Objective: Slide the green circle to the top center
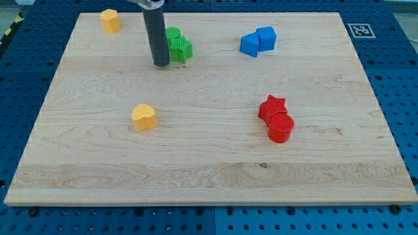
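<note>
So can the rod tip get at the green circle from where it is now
Probably yes. My tip sits just to the view's left of the green circle block, with bare wooden board between them; the green star-shaped block adjoins the circle.

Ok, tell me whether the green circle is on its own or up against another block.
Up against another: the green circle touches the green star below it. My tip sits just to their left.

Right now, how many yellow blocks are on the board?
2: one yellow block at the view's top left corner, and a yellow heart left of centre. None seems hidden.
</note>
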Controlling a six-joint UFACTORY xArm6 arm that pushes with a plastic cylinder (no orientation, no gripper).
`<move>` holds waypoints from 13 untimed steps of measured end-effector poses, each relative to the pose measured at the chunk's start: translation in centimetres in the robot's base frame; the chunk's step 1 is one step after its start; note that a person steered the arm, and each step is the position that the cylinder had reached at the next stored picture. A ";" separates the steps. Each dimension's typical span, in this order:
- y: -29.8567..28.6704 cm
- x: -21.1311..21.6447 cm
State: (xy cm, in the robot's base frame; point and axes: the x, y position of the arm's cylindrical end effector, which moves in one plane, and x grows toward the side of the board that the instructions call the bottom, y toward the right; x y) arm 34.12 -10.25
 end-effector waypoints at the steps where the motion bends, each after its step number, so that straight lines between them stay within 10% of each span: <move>1: -0.2 -2.6; 13: 5.2 -9.4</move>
State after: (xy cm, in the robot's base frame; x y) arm 24.68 -5.01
